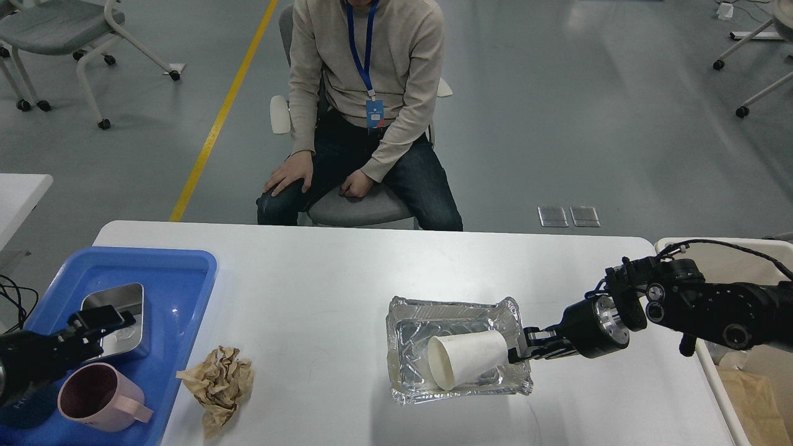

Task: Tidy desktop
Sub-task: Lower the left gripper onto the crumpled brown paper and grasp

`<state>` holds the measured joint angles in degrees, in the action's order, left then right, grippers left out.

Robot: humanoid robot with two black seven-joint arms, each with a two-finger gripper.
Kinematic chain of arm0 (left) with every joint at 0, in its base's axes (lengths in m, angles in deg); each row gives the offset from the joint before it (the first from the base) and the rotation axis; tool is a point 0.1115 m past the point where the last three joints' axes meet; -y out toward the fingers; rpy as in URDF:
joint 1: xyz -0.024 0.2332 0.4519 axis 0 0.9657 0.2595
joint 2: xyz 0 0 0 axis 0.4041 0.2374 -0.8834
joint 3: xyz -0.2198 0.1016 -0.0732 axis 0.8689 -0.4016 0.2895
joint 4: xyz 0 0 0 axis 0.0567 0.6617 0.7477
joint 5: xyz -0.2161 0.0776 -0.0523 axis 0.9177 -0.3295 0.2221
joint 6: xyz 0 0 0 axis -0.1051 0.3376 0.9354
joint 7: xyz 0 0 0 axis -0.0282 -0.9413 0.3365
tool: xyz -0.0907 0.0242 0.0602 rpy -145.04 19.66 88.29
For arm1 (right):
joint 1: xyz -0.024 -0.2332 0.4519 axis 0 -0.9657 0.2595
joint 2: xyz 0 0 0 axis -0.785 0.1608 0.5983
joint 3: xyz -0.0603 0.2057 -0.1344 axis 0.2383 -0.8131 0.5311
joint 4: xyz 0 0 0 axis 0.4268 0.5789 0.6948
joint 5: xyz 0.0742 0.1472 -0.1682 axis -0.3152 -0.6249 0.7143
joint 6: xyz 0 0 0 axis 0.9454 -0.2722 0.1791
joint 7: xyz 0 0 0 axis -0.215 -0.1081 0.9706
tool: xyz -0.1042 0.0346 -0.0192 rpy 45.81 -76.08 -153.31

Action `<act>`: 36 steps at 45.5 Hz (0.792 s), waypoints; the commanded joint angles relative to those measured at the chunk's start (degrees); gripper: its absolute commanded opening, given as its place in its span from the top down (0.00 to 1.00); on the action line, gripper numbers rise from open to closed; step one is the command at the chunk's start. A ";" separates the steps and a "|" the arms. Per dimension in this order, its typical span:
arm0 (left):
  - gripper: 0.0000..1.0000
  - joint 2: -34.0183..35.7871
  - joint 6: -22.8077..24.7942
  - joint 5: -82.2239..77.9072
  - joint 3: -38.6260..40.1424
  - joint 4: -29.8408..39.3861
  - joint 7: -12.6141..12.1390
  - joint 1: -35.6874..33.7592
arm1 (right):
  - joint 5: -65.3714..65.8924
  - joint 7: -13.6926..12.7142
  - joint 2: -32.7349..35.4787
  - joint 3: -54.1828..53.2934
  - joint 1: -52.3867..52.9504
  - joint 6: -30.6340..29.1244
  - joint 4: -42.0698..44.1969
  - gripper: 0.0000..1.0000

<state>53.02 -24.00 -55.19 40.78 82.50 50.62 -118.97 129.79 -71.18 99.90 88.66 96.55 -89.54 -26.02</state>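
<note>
White desktop (322,279) fills the lower frame, far edge at 12 o'clock toward a seated person (365,118). Foil tray (409,328) sits right of centre on it, a paper cup (468,359) lying on its side inside, mouth toward 9 o'clock. Right gripper (519,354) comes in from 3 o'clock, low, fingertips at the tray's right rim beside the cup's base; looks pinched on that rim, though dark fingers make it hard to confirm, so cannot tell for certain. At 9 o'clock, a blue tray (179,272) with a steel box (114,319) and a pink mug (99,396). Left gripper (102,317) hovers over the box, fingers too dark and blurred to separate: cannot tell how wide, nothing visibly held. Crumpled brown paper (218,384) lies on the desktop just beside the blue tray, at 9 o'clock from the foil tray.

Likely step: drawing the foil tray, cup aboard, toward the bin (712,248) at 3 o'clock. Best done slowly and level, since thin foil bends at a one-sided pinch and the cup can roll out. Worth keeping the grip deep on the rim, not the crimped lip.
</note>
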 commanded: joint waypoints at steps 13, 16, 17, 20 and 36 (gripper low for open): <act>0.24 -11.47 -2.93 -0.44 0.11 -2.76 -1.40 1.48 | 0.00 0.00 0.09 -0.23 0.00 0.36 -0.09 1.00; 0.24 -13.58 -3.19 -0.44 -0.06 -2.85 -2.72 1.39 | 0.00 0.00 0.00 -0.23 -0.08 0.36 0.00 1.00; 0.24 -14.02 -3.28 -0.44 -0.24 -2.85 -2.90 1.39 | 0.00 0.00 0.00 -0.23 -0.08 0.45 -0.09 1.00; 0.24 -14.73 -3.37 -0.44 -0.41 -2.85 -3.07 1.39 | 0.00 0.00 0.00 -0.23 -0.08 0.45 0.00 1.00; 0.24 -15.69 -3.10 -0.44 -1.73 -2.85 -7.38 1.39 | 0.00 0.00 -0.17 -0.32 -0.17 0.63 0.00 1.00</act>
<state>37.65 -27.15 -55.63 39.96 79.63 43.73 -117.51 129.79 -71.18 99.92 88.37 96.46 -89.05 -26.02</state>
